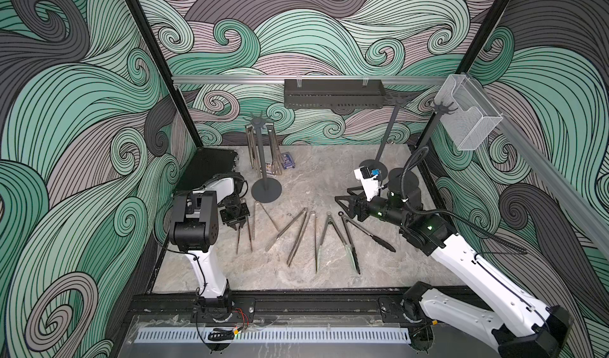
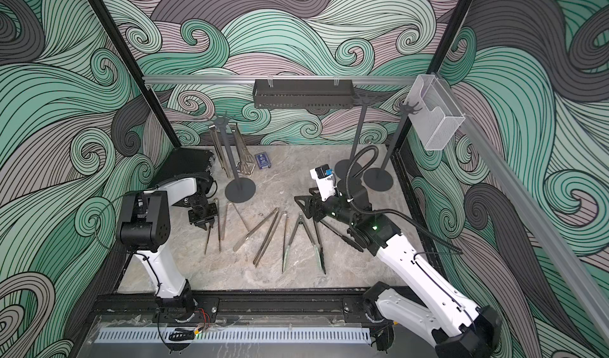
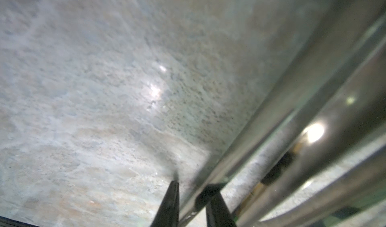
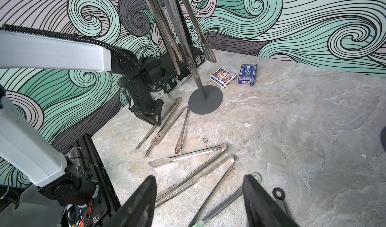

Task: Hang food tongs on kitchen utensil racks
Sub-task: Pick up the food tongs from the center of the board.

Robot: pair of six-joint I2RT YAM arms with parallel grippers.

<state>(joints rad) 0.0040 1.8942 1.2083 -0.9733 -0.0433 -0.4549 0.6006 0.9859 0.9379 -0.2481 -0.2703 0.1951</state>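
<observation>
The job is at an early stage: two steel tongs [image 1: 251, 148] hang from the crown of the left-hand rack [image 1: 260, 162], one on either side of its pole, while the middle rack [image 1: 390, 125] and the right-hand rack [image 1: 431, 129] at the back show nothing on their hooks. Some six more pairs lie loose in a fan on the counter [image 1: 329, 175], so most of the hanging is yet to do. The left tool [image 4: 156, 121] is down on the serrated tongs [image 3: 273, 111] at the left end of the fan, its fingers drawn close either side of one arm; whether they actually pinch it I cannot tell, and the pair rests flat on the counter. The right tool [image 4: 199, 179] hangs with its jaws well apart and nothing between them, above the ring ends of the green-tipped tongs [image 4: 224, 203] and near the black-tipped tongs [image 1: 384, 243]. As for containers, the dark perforated shelf [image 1: 333, 97] on the back rail and the clear mesh basket [image 1: 468, 119] on the side rail both look to hold nothing, and two card boxes [image 4: 222, 77] sit on the counter behind the left-hand rack's base
</observation>
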